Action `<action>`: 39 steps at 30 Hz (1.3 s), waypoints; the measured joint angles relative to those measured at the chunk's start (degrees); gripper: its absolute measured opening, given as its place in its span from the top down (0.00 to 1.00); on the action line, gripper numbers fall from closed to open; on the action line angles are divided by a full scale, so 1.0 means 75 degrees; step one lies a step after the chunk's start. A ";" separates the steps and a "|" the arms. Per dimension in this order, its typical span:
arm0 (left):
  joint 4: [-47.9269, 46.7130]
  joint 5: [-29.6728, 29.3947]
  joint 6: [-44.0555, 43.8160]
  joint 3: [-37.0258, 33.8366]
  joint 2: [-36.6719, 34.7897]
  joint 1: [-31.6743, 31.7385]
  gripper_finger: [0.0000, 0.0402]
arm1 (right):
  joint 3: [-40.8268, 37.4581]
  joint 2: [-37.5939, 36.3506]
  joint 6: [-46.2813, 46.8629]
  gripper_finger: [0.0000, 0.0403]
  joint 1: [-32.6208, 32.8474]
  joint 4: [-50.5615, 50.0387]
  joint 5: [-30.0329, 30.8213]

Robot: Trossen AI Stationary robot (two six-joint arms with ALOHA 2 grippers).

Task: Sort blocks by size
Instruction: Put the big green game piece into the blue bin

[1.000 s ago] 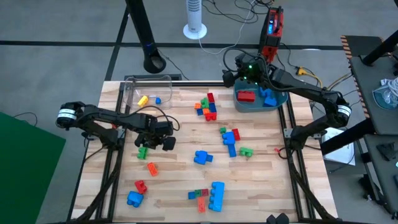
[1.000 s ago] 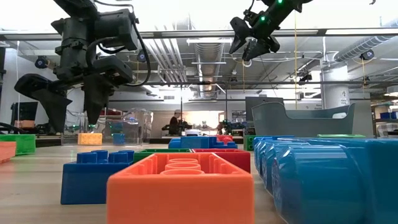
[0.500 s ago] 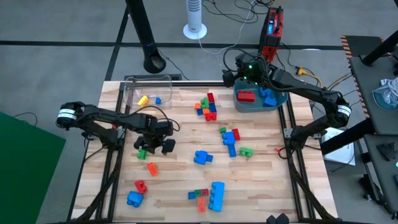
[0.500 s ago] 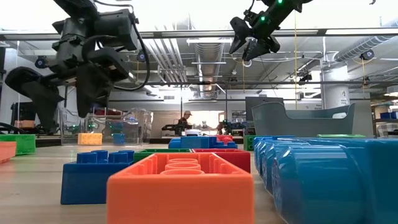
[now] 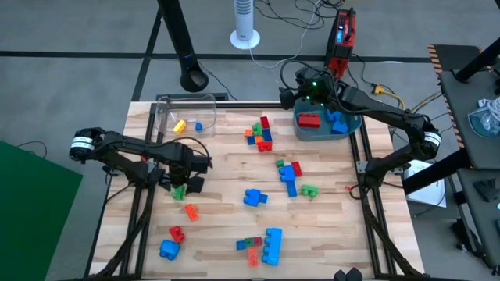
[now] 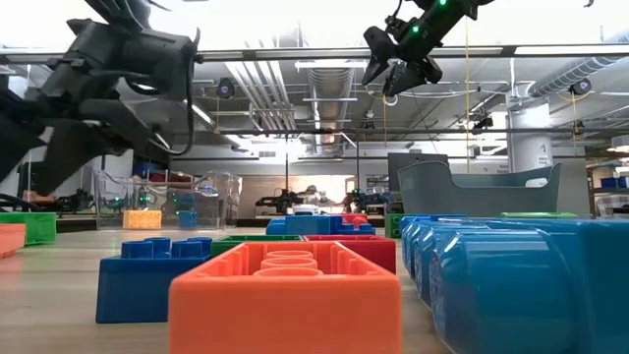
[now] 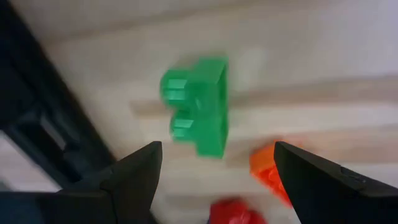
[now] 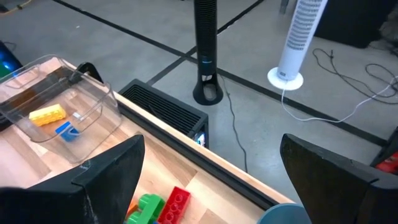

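Pale wooden slats make up the worktop [image 5: 226, 226], with grey floor and cables around it. At its upper left a clear plastic box [image 5: 168, 109] holds a tiny yellow brick [image 5: 179, 126] and a tiny blue brick [image 5: 198, 126], which I take to be the bin for small pieces. My left gripper [image 5: 187, 178] hangs at centre left with its fingers spread, grasping nothing, directly over a small green studded brick [image 7: 198, 106]; I judge I am lining up to pick it. In my left wrist view that brick runs lengthwise top to bottom, studs facing the left of the frame, framed between my fingers. An orange brick [image 7: 268, 169] and a red one [image 7: 235, 211] lie just beside it. Loose blocks scatter across the middle. At upper right my right gripper [image 5: 298, 84] waits, spread and empty, at the left edge of the teal plastic tub [image 5: 350, 125], where chunky red and blue bricks sit.
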 joint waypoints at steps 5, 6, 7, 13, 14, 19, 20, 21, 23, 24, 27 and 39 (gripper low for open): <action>0.0070 -0.0258 -0.0032 -0.0041 0.0035 0.0013 0.26 | -0.0002 0.0146 0.0002 0.10 0.0003 -0.0047 -0.0101; 0.0043 -0.0296 -0.0085 -0.0070 0.0035 0.0013 0.26 | -0.0002 0.0169 0.0002 0.10 0.0003 -0.0056 -0.0168; 0.0015 -0.0385 -0.0169 -0.0090 0.0035 0.0013 0.26 | -0.0002 0.0206 0.0002 0.10 0.0005 -0.0054 -0.0242; 0.0011 -0.0789 -0.0995 -0.0201 0.0038 -0.0021 0.26 | -0.0002 0.0413 0.0079 0.10 0.0006 -0.0083 -0.0465; 0.0009 -0.0882 -0.1132 -0.0211 0.0038 -0.0035 0.26 | -0.0002 0.0433 0.0079 0.10 0.0006 -0.0081 -0.0465; 0.0041 -0.1002 -0.1423 -0.0306 0.0038 -0.0051 0.26 | -0.0002 0.0471 0.0064 0.10 0.0006 -0.0065 -0.0465; 0.0074 -0.1000 -0.1504 -0.0354 0.0038 -0.0057 0.26 | -0.0002 0.0471 0.0050 0.10 0.0006 -0.0037 -0.0465; 0.0155 -0.1001 -0.1600 -0.0424 0.0038 -0.0085 0.26 | -0.0002 0.0471 0.0042 0.10 0.0006 -0.0028 -0.0465; 0.0391 -0.0995 -0.1788 -0.0558 0.0041 -0.0136 0.26 | -0.0002 0.0471 -0.0006 0.10 0.0006 -0.0033 -0.0467; 0.0526 -0.0994 -0.1816 -0.0608 0.0041 -0.0159 0.26 | -0.0002 0.0471 -0.0006 0.10 0.0006 -0.0033 -0.0466; 0.0585 -0.0999 -0.1749 -0.0635 0.0044 -0.0171 0.26 | -0.0002 0.0471 -0.0011 0.10 0.0006 -0.0019 -0.0466; 0.1747 -0.0851 -0.1737 -0.1166 0.0044 -0.0320 0.26 | -0.0002 0.0471 -0.0127 0.10 0.0003 0.0022 -0.0465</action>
